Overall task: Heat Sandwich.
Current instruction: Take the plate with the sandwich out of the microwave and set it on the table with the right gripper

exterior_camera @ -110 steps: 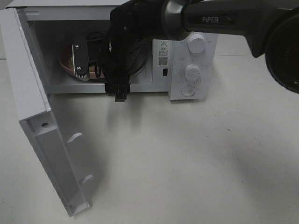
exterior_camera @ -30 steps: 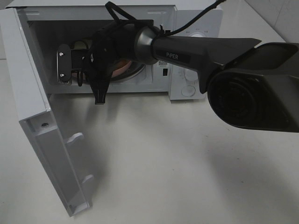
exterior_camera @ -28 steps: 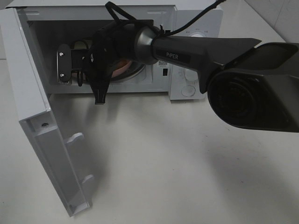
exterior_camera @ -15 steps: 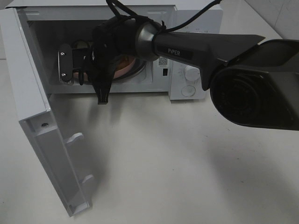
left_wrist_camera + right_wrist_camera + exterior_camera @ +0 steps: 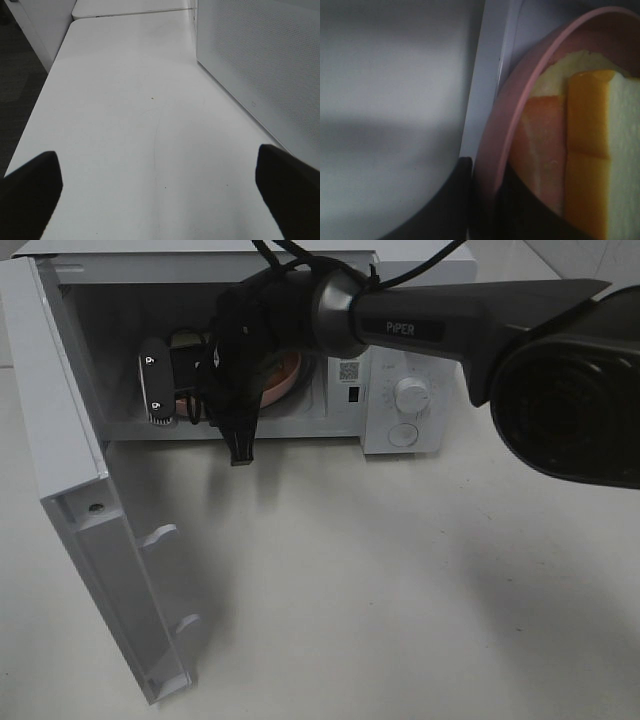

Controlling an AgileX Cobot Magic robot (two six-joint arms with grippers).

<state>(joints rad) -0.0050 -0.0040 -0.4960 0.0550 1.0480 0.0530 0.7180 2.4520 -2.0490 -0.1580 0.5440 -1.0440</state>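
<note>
A white box-shaped microwave oven [image 5: 410, 390] is seen from the high camera on a pale tabletop [image 5: 400, 580], its white door [image 5: 90, 510] swung fully open on the left side of that view. Two round white knobs [image 5: 412, 397] are set one above the other on the control panel at the right of the cavity. The dark right arm [image 5: 440, 325] is stretched across the view and into the cavity, where the black right gripper [image 5: 165, 390] is placed at the front opening, its fingertips over the front edge near the middle. A round pink plate [image 5: 505, 125] is gripped at its rim: in the right wrist view the rim is seen pinched between two dark fingertips [image 5: 445, 205], one on either side of it, the jaws drawn narrow around it. On that plate the sandwich [image 5: 585, 150] is carried, shown as pale yellow square bread slices with an orange layer and a reddish strip beside them; it is therefore located inside the microwave cavity, although whether the plate is resting on the floor of the cavity cannot be told. In the high view only a small edge of the plate is visible behind the arm. The left gripper [image 5: 160, 200] is seen only in its own wrist view, where its two dark fingers [image 5: 30, 190] are spread wide apart over bare tabletop, nothing being held between them, beside a white perforated panel [image 5: 260, 65].
</note>
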